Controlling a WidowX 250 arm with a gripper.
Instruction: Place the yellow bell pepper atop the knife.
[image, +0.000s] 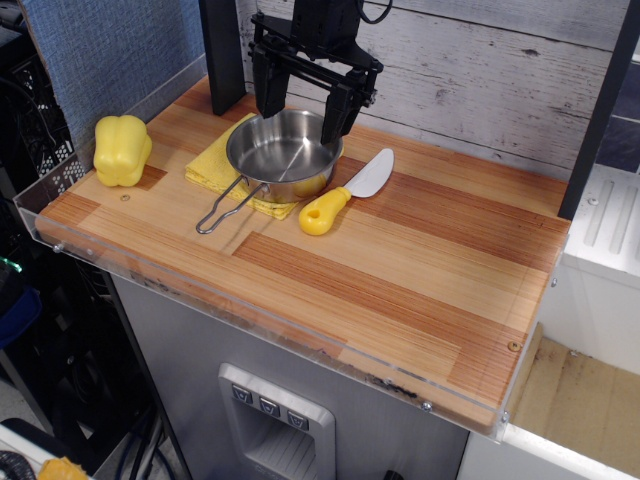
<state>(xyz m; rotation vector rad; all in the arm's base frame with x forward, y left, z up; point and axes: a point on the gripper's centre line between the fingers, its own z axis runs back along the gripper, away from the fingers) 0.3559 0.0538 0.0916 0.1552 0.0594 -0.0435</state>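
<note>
Yellow pepper and toy knife set well apart on the wooden bench

The lobed, plain yellow plastic bell pepper (122, 150) is seen upright near the left edge of the striped wooden bench (400, 280), while the small toy knife (347, 191) with white blade and rounded yellow handle is laid just right of the round steel pan (284, 152), which is set on a flat yellow cloth (215, 165). The black hand (300, 110) is held above the pan, its fingers spread and apparently empty
</note>
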